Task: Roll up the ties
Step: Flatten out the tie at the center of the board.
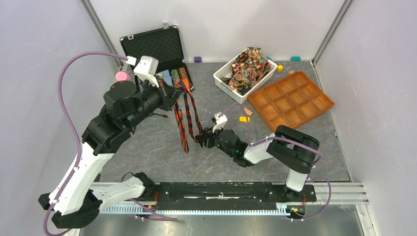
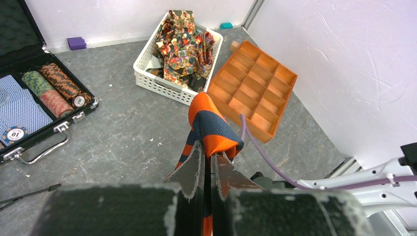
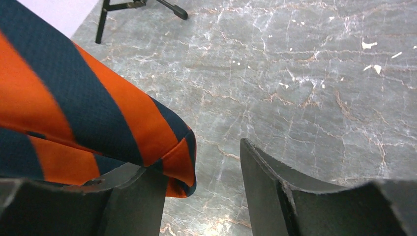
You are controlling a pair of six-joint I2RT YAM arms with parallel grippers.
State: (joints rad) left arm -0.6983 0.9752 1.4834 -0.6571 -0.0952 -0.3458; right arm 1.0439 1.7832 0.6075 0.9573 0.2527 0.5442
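Note:
An orange-and-dark striped tie (image 1: 182,123) hangs folded in three strands from my left gripper (image 1: 174,91), which is raised over the table's left middle. In the left wrist view that gripper (image 2: 212,152) is shut on the tie's fold (image 2: 211,123). My right gripper (image 1: 201,137) sits low at the end of the right strand. In the right wrist view it (image 3: 196,162) is open. The tie's end (image 3: 74,118) drapes over the left finger, with a gap to the right finger (image 3: 265,187). More patterned ties (image 1: 248,66) fill a white basket (image 1: 223,81).
An orange compartment tray (image 1: 290,101) lies right of the basket. An open black case (image 1: 157,49) with poker chips (image 2: 61,86) stands at the back left. Small coloured blocks (image 1: 244,118) lie scattered near the tray and back wall. White walls close in both sides.

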